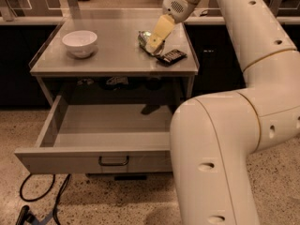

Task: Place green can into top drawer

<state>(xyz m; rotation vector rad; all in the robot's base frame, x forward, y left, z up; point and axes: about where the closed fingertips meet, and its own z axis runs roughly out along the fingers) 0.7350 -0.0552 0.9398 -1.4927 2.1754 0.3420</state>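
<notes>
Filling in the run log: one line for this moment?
gripper at green can on tabletop | top drawer open, can not inside | bowl at left

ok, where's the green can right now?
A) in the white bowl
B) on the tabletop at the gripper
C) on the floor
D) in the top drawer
B: the green can lies on the tabletop right at the gripper; the open top drawer shows no can.
</notes>
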